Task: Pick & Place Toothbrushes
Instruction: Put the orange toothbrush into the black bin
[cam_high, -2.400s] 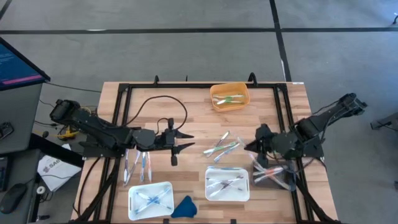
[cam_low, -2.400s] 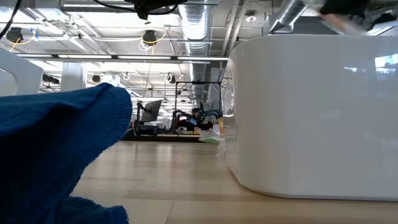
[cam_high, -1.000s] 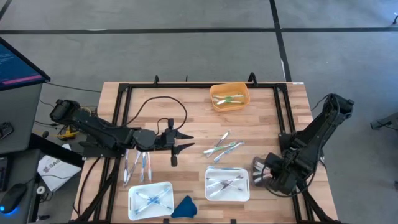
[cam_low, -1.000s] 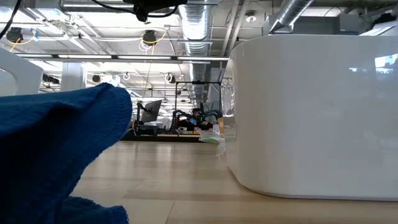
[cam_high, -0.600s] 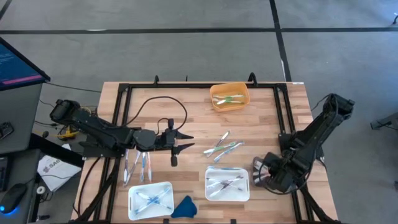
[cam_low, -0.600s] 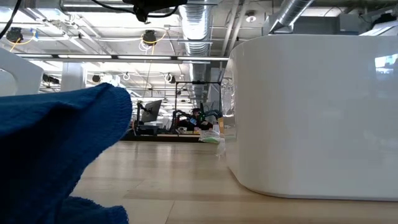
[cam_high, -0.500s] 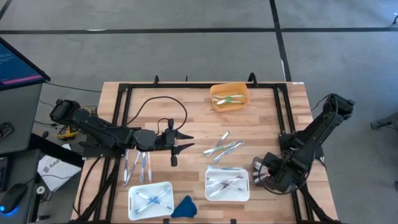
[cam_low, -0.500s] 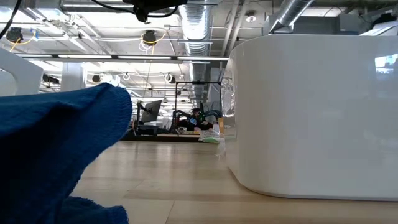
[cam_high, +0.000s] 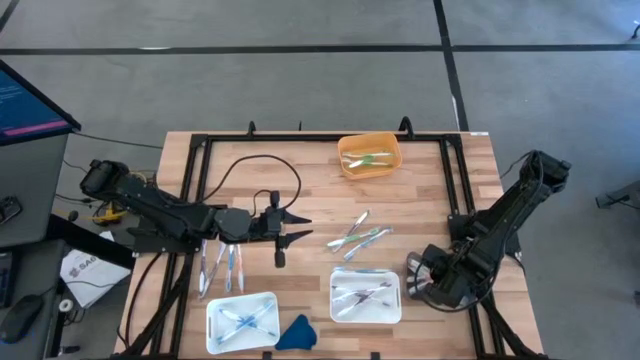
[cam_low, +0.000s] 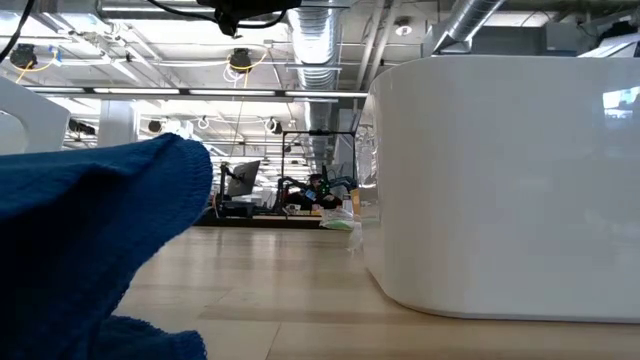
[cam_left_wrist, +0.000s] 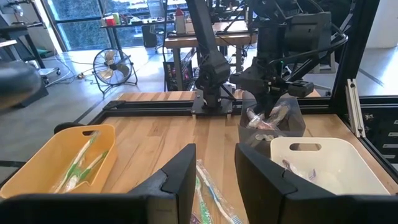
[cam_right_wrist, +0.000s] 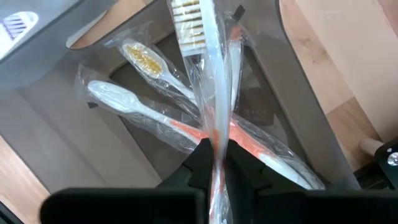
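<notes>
High view: wooden table, grey floor

Slatted wooden table (cam_high: 310, 190) inside a black frame, smooth grey floor around it. Toothbrushes (cam_high: 357, 236) lie loose mid-table; more sit in the orange bin (cam_high: 369, 157) and two white trays (cam_high: 365, 295). Right gripper (cam_right_wrist: 214, 158), over a grey bin (cam_right_wrist: 81, 124) at the table's right edge, is pinched on a wrapped white-and-orange toothbrush (cam_right_wrist: 205, 93). Left gripper (cam_left_wrist: 214, 171) hovers mid-table, fingers apart, holding nothing.
</notes>
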